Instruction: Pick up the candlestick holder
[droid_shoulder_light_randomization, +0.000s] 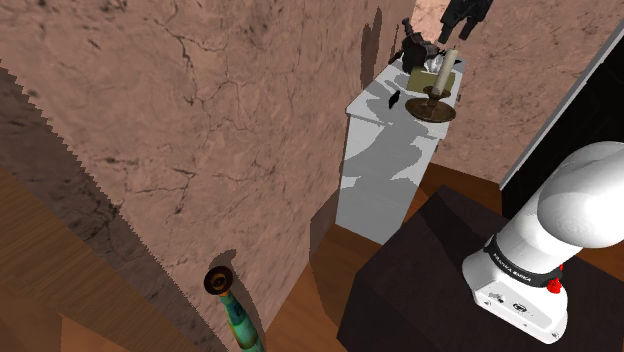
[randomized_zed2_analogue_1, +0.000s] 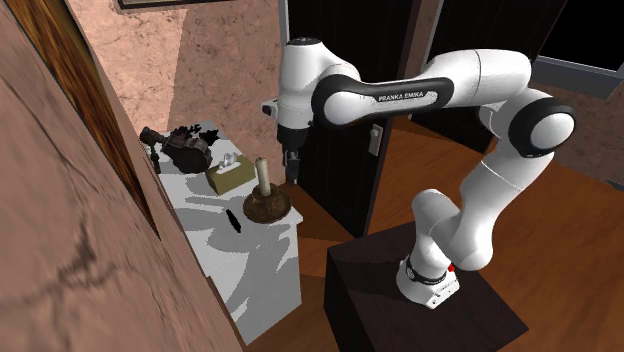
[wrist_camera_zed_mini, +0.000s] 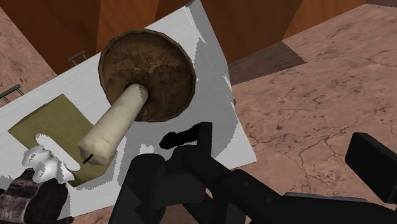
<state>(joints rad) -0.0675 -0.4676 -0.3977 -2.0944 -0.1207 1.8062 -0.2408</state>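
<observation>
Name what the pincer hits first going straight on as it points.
Probably the top of the white cabinet; the pincer aims beside the candlestick holder, though depth is unclear.

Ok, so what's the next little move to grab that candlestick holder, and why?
Probably slide sideways until the candle sits between the open jaws. In the second exterior view they hang just right of the candle, near its top, not touching the candlestick holder; the wrist view shows the candle outside them.
</observation>
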